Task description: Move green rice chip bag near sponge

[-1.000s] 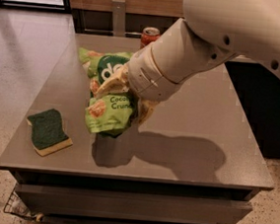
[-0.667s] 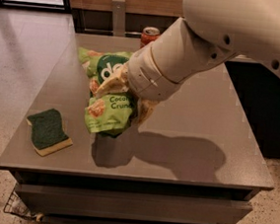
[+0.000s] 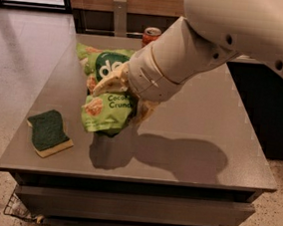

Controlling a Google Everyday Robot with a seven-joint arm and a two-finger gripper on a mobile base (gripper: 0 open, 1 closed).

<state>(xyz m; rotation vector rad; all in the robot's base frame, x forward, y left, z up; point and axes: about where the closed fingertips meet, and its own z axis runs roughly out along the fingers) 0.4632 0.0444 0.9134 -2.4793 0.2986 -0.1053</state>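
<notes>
Camera view: looks down on a grey table [image 3: 197, 110] from its near edge. Clock directions taken from the table's middle, twelve at the far edge.

Toward ten o'clock, the bag [image 3: 106, 112]: crinkled lime green, with a dark round logo on the upper half and dark green lettering and a round chip picture on the lower half. Roughly upright, top toward the far edge. Seemingly lifted clear of the tabletop, going by the dark shadow [image 3: 109, 149] just below it, though possibly touching at the lower edge.

Gripper [image 3: 119, 105] at the bag's middle, opening: one pale finger [image 3: 108, 84] across the front below the logo, the other at the bag's right edge. Behind it the thick white arm [image 3: 186, 59], coming in from two o'clock and filling the upper right of the view.

At eight o'clock, near the front left corner, the sponge [image 3: 49, 132]: flat, green side up, yellow layer showing along its near edge. Apart from the bag, at about eight o'clock from it, with bare tabletop between.

At twelve o'clock, at the far edge, a red can [image 3: 151, 35], upright, partly hidden by the arm.
</notes>
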